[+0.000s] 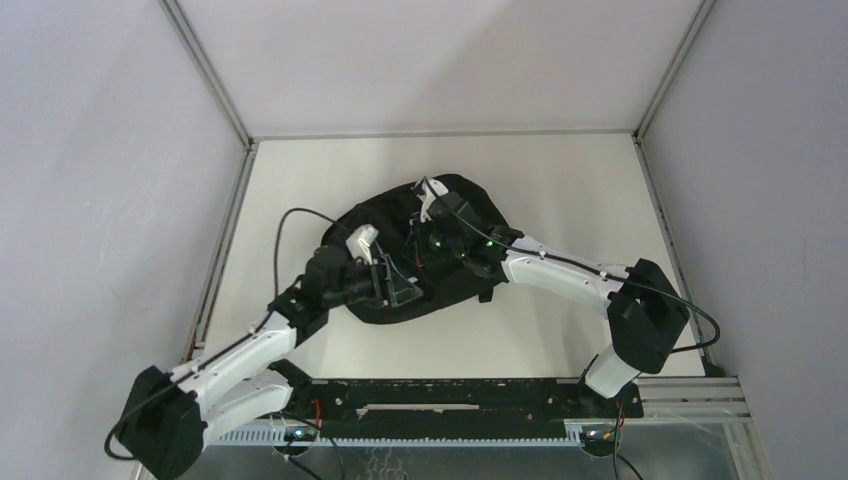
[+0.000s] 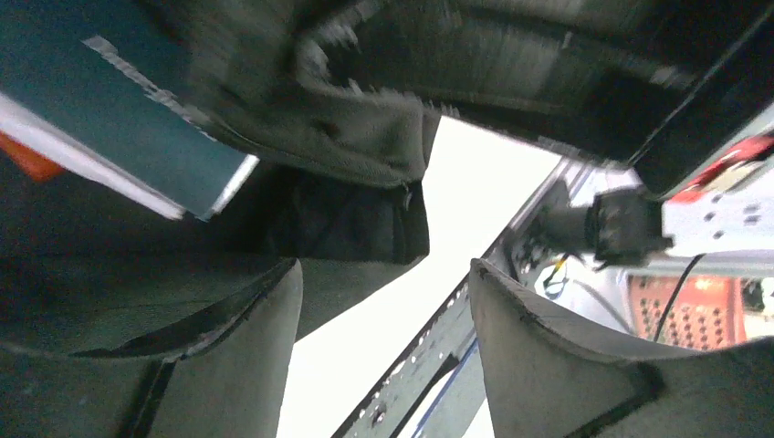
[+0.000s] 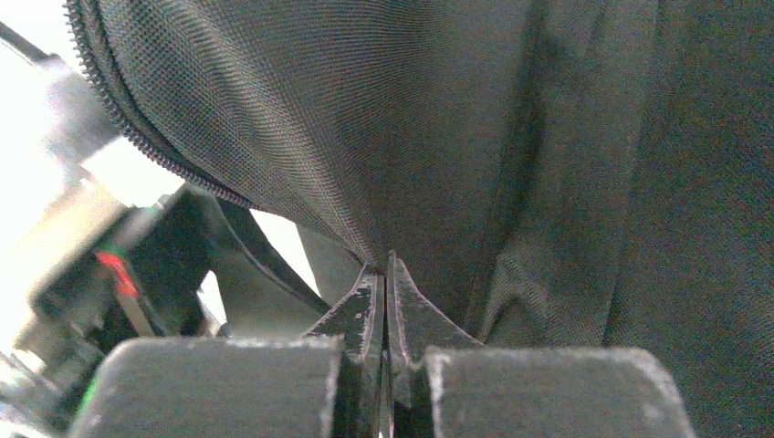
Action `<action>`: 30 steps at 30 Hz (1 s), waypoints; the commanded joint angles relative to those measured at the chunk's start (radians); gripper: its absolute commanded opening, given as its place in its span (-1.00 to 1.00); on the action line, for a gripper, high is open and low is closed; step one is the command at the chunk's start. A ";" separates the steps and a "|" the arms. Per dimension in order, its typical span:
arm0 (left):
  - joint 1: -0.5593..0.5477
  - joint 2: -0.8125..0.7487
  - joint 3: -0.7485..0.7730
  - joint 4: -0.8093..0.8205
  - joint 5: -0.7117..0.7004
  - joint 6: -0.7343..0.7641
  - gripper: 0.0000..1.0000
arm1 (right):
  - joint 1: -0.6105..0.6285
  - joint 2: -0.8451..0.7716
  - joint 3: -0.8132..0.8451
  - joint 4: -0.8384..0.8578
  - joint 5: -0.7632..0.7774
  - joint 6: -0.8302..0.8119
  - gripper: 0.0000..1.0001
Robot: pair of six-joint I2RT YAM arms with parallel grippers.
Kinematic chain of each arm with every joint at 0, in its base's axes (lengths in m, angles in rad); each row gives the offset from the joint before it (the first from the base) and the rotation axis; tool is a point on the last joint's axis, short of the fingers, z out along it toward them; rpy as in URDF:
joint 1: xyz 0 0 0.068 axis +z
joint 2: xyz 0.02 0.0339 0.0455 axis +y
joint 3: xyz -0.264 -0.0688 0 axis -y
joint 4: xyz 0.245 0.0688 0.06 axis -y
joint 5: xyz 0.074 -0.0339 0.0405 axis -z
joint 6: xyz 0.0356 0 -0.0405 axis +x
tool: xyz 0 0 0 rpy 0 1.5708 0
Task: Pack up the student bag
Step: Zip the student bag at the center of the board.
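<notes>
Worktop (image 1: 560,190): pale. The student bag (image 1: 470,195) lies flat near its middle, with both arms reaching onto it from the near side.

Student bag: black, soft and slumped. We judge the step in hand to be lifting the bag's mouth open so that contents can be seated inside.

Right hand (image 3: 385,274): over the bag's far half. Its fingers are pressed together on a fold of the bag's fabric, which rises from the pinch in a taut tent.

Left hand (image 2: 383,274): at the bag's near-left part. Its fingers are spread wide with nothing between them, under an overhang of bag fabric.

Book (image 2: 119,119): teal cover with a white page edge, partly under the bag's fabric. We cannot tell whether it is fully inside.

Zip (image 3: 128,128): the teeth run along the lifted edge, just beside the pinch.

Orange item (image 2: 27,155): beside the book, too cropped to identify.

To do this well, we judge the right hand should lift up and away from the mouth without dragging the whole bag. The left hand should press the book's flat side, not a corner.

In the way:
- The loose fabric drooping over the book.
- The two hands working near each other over the bag.
</notes>
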 commanded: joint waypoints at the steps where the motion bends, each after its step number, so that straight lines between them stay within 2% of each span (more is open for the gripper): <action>1: -0.132 0.055 0.035 0.105 -0.108 0.086 0.43 | -0.004 -0.025 0.027 0.051 -0.018 0.036 -1.00; 4: -0.178 0.076 0.044 0.173 -0.209 0.102 0.43 | -0.012 -0.033 0.023 0.048 -0.024 0.034 -1.00; 9: -0.180 0.128 0.054 0.234 -0.258 0.158 0.43 | -0.017 -0.044 0.018 0.051 -0.038 0.039 -1.00; 13: -0.179 0.226 0.056 0.294 -0.206 0.196 0.33 | -0.027 -0.047 0.007 0.072 -0.070 0.056 -1.00; 17: -0.180 0.272 -0.011 0.438 -0.171 0.203 0.27 | -0.044 -0.060 -0.017 0.098 -0.092 0.078 -1.00; 19: -0.179 0.283 -0.038 0.526 -0.097 0.200 0.29 | -0.049 -0.064 -0.021 0.097 -0.096 0.081 -1.00; 24: -0.179 0.358 -0.095 0.778 0.088 0.121 0.35 | -0.053 -0.079 -0.027 0.092 -0.098 0.083 -1.00; 30: -0.180 0.443 -0.062 0.850 0.125 0.032 0.31 | -0.059 -0.085 -0.031 0.090 -0.103 0.095 -1.00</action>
